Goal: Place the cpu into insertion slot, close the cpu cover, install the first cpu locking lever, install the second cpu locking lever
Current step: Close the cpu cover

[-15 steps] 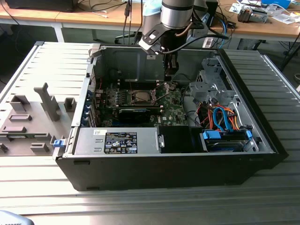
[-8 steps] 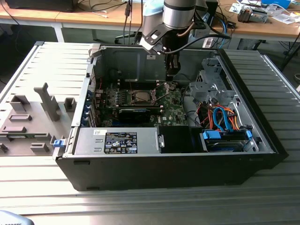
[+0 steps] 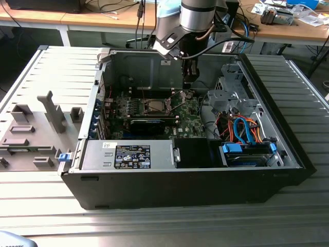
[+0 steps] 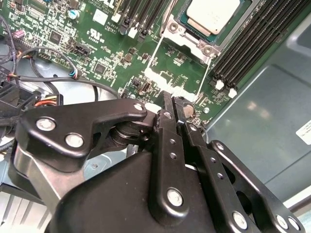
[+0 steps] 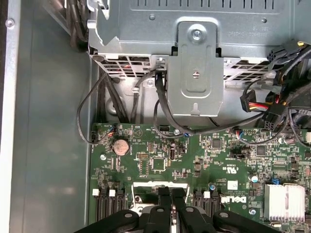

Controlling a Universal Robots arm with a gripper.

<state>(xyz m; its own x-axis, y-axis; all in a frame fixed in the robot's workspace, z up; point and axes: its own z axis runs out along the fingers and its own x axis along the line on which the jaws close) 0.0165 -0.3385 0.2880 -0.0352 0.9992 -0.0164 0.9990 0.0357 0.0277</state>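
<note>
**Cpu seated, cover open**

The cpu [image 4: 214,14] lies flat in the insertion slot [image 4: 183,24] on the green board [image 4: 104,48], with its silver top facing up. Just beside the slot on that board, the cpu cover [image 4: 170,82] stands open, and the board shows through its window. The end effector [image 4: 172,99] is closed, its fingers pressed together at the cover's free edge. I cannot tell whether they pinch it. The board sits inside an open computer case [image 3: 180,185] on the grey desk [image 3: 298,216].

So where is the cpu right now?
In the second wrist view the cpu sits in its socket on the green motherboard, between two banks of memory slots, the open cover beside it.
</note>
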